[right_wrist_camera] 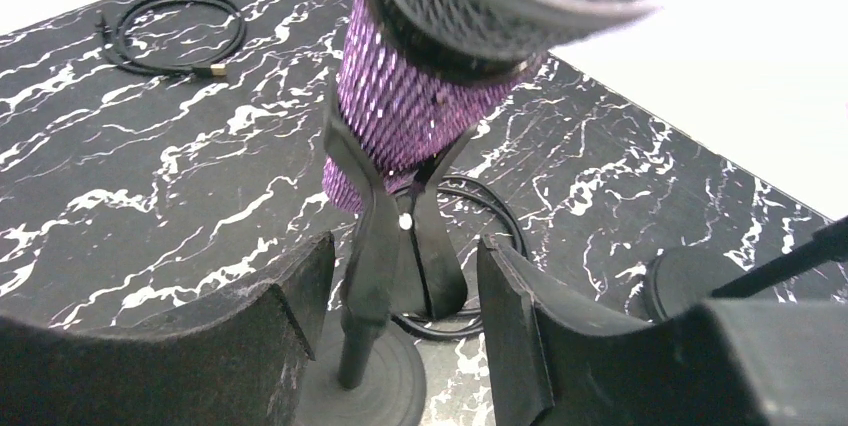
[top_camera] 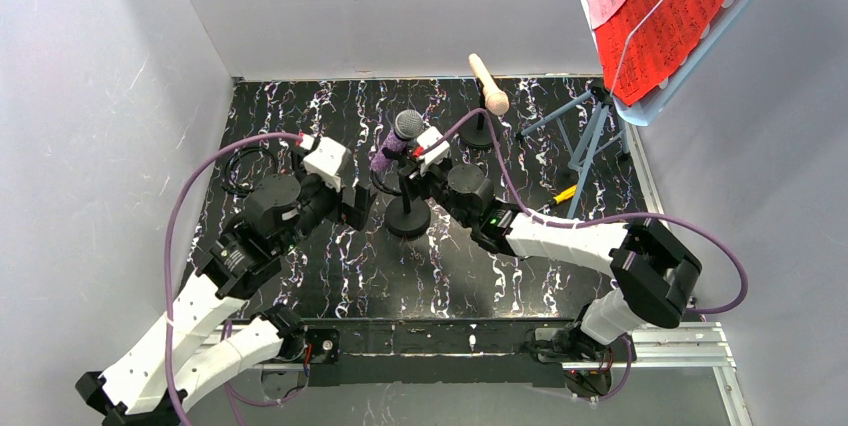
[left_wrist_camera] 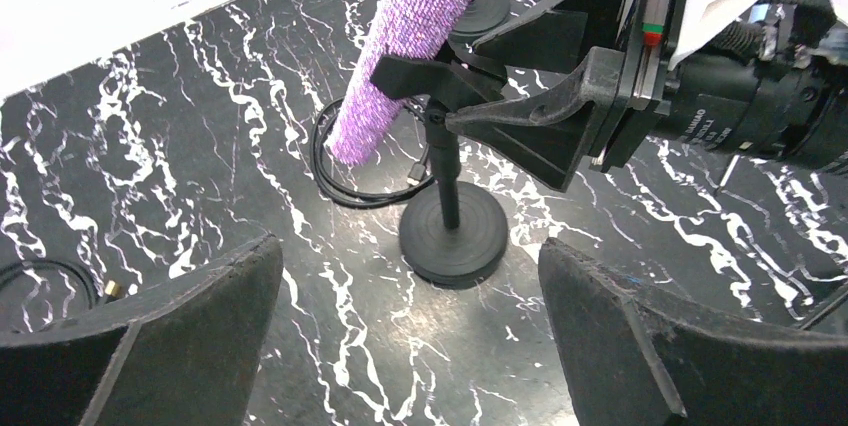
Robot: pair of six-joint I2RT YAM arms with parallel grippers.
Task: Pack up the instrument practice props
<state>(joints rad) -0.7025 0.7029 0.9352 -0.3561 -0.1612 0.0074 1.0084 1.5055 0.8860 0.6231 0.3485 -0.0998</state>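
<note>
We take it that the purple glitter microphone sits in the clip of its short black mic post simply because that is how such a prop is displayed. The round base stands on the table about midway between the left and right edges and roughly halfway back from the near edge. The clip pinches the glittered body low down, so the grille is offered upward. The long axis is steeply tilted, with the silver grille high and leaning toward the far right corner and the tail dropping toward the near left. A coiled black cable lies just beside the base there. The right gripper stands on the right-hand side of the post with its jaws apart, one on each side of the clip just under the body. Slim gaps show, so we judge it brackets the clip without gripping, probably to steady the post or free the microphone. The left gripper hangs well above the base on its left side, jaws spread wide and holding nothing, placed, we think, to take the tail end.
</note>
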